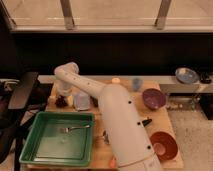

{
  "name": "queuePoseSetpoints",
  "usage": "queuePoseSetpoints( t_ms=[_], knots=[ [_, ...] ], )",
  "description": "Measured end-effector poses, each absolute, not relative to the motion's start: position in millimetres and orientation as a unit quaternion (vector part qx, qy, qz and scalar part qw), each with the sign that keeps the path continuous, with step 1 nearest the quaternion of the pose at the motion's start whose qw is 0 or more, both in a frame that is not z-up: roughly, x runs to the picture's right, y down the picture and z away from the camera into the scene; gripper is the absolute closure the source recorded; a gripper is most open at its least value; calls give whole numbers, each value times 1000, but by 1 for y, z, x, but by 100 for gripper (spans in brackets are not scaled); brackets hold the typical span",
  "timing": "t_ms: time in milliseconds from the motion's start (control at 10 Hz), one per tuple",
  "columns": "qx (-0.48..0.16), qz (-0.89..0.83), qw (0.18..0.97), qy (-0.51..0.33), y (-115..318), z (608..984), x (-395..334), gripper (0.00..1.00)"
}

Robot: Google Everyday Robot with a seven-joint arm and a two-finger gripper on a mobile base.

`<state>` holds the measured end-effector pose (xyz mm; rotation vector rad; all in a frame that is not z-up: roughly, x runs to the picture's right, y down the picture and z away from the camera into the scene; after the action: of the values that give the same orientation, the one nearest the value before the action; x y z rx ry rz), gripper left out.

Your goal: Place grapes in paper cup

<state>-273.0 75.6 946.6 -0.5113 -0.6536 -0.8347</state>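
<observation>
The grapes are a small dark clump near the left edge of the wooden table. My gripper hangs from the white arm's wrist, pointing down, right over the grapes and at their top. The arm reaches in from the bottom right and hides the table's middle. A pale whitish cup-like object, likely the paper cup, stands just right of the grapes and gripper, partly behind the arm.
A green tray holding a fork sits at front left. A purple bowl, an orange-red bowl, a small blue cup and a small orange item are to the right. A blue-grey bowl sits on the far right ledge.
</observation>
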Motion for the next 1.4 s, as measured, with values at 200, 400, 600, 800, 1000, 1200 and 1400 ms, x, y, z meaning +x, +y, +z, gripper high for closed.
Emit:
queuePoseSetpoints(
  t_ms=[200,400,600,800,1000,1200,1400],
  knots=[
    [-242,-394,831,-308,76,945,-273,82],
    [-241,-396,831,-307,75,946,-272,98],
    [-230,-401,831,-308,74,938,-272,100],
    [-199,-403,836,-315,59,916,-262,100],
    [-166,-402,837,-333,33,879,-248,100],
    [-135,-397,840,-346,5,839,-222,100],
    [-124,-395,844,-341,-8,812,-183,100]
  ],
)
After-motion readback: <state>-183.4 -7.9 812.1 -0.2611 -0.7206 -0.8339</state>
